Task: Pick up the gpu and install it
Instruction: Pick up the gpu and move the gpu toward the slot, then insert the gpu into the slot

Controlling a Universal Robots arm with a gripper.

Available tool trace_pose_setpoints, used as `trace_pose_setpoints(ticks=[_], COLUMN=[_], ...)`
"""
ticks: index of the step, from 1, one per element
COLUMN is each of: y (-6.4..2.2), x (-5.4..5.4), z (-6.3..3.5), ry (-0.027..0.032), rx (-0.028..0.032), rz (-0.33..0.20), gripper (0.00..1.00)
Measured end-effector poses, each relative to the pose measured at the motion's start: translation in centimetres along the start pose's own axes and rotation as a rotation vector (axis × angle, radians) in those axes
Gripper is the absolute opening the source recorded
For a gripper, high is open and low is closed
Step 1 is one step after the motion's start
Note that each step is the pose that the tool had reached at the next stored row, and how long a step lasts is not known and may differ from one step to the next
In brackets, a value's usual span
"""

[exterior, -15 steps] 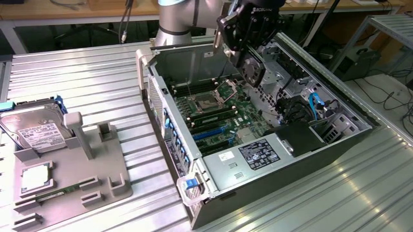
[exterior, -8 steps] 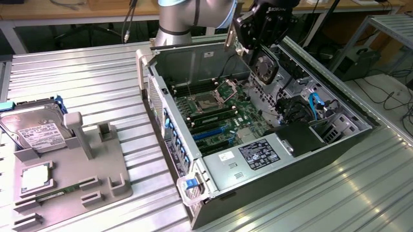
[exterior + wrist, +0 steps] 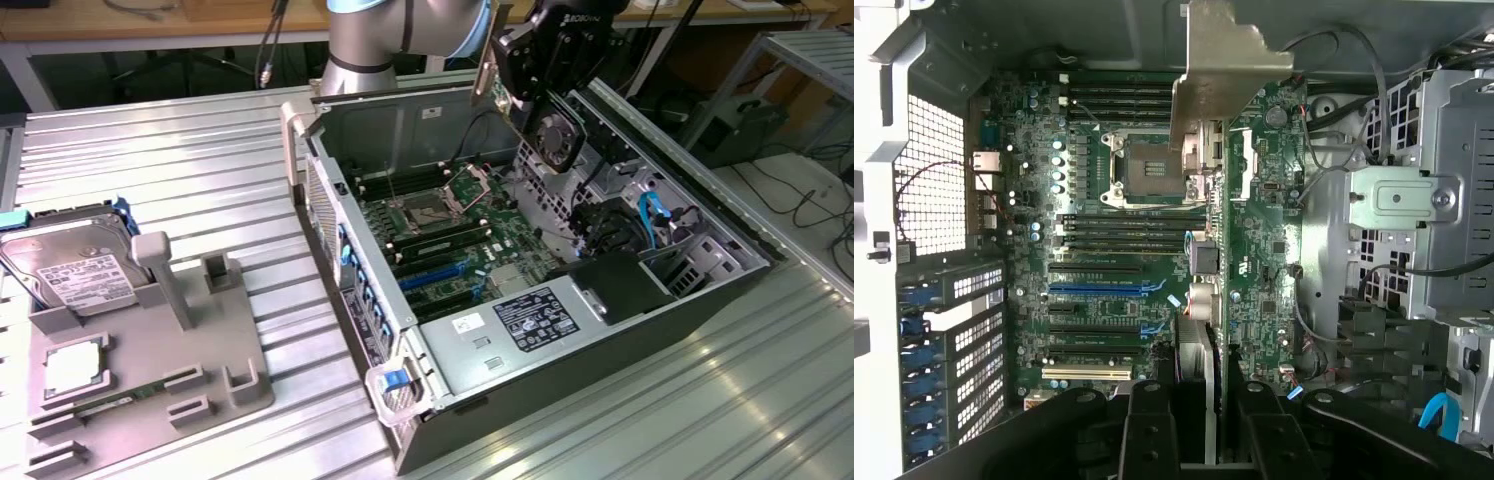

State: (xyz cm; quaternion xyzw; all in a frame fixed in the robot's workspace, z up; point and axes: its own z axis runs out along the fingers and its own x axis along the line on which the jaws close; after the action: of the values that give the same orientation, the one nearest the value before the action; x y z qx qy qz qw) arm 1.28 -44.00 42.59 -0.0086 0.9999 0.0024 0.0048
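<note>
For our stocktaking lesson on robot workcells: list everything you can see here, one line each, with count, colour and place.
gpu: one, black, held above the case
case: one, grey and black, open, mid-table
motherboard: one, green, inside case
hard drive: one, silver, on holder
holder: one, grey, exterior view's left
table: one, silver, under everything
arm: one, grey and blue, beyond the case
gripper: one, black, shut on gpu
</note>
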Motion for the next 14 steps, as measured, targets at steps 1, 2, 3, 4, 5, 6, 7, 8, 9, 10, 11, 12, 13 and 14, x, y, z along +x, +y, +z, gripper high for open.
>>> trace_pose_setpoints(ticks=[1,2,3,4,5,6,7,8,9,10,11,12,13,14], y=[0.00,0.00,0.00,0.00,0.00,0.00,0.00,0.00,0.00,0.00,0.00,0.00,0.00,0.00], x=[0.00,0.00,0.00,0.00,0.00,0.00,0.00,0.00,0.00,0.00,0.00,0.00,0.00,0.00], z=[0.00,0.00,0.00,0.00,0.00,0.00,0.00,0.00,0.00,0.00,0.00,0.00,0.00,0.00], ry=[0.0000,0.0000,0.0000,0.0000,0.0000,0.0000,0.0000,0.0000,0.0000,0.0000,0.0000,0.0000,0.0000,0.0000], rx=[0.0000,0.0000,0.0000,0.0000,-0.0001,-0.0001,-0.0001,0.0000,0.0000,0.0000,0.0000,0.0000,0.0000,-0.0001], rz=[0.000,0.000,0.000,0.000,0.000,0.000,0.000,0.000,0.000,0.000,-0.001,-0.003,-0.006,-0.010], gripper=[0.28,0.28,0.28,0.28,0.28,0.28,0.28,0.28,0.28,0.28,0.28,0.28,0.28,0.28])
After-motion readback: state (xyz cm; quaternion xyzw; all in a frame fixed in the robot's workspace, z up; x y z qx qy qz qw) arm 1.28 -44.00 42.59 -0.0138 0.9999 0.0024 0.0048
